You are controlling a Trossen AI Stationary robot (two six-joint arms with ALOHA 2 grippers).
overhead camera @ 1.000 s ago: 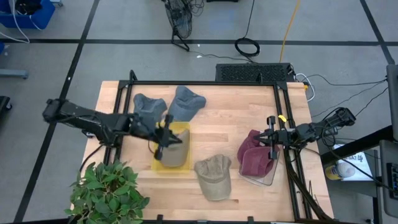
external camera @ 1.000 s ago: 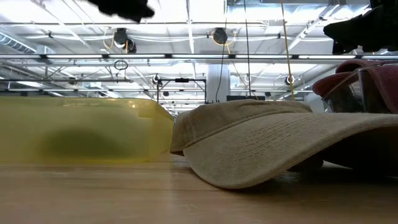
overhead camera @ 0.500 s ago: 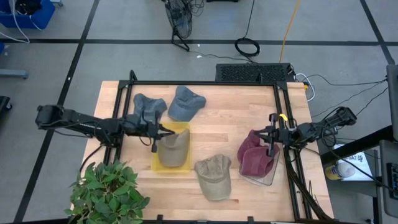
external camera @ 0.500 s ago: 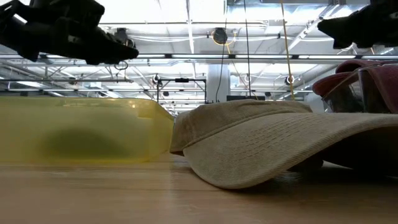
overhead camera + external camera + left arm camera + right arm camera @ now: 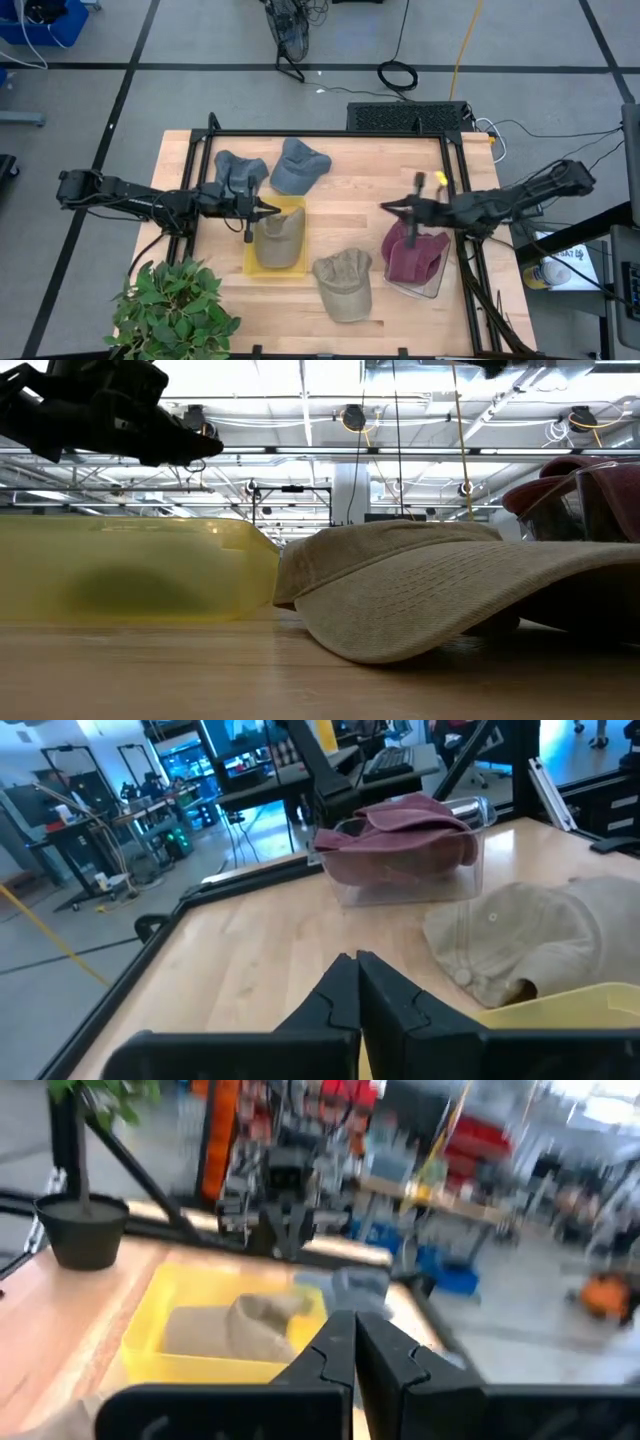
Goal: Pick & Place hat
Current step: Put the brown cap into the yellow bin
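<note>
A tan hat (image 5: 279, 238) lies in the yellow bin (image 5: 292, 206), also seen in the right wrist view as the tan hat (image 5: 262, 1326) in the yellow bin (image 5: 170, 1302). A second tan hat (image 5: 343, 283) rests on the table with its brim toward the near edge. A maroon hat (image 5: 410, 252) sits in a clear bin (image 5: 432, 287). My left gripper (image 5: 262, 208) is shut and empty, hovering at the yellow bin's far left corner. My right gripper (image 5: 388, 207) is shut and empty, above the table just left of the maroon hat.
Two grey-blue hats (image 5: 240, 170) (image 5: 300, 165) lie at the table's far side. A potted plant (image 5: 172, 310) stands at the near left corner. A black frame (image 5: 330, 134) borders the table. Bare wood shows between the two bins (image 5: 350, 215).
My right gripper has swung toward the table's left, from the clear bin's far right side to a spot beyond the maroon hat's left edge. My left arm drew back a little toward the left and far edges from over the yellow bin, then held still.
</note>
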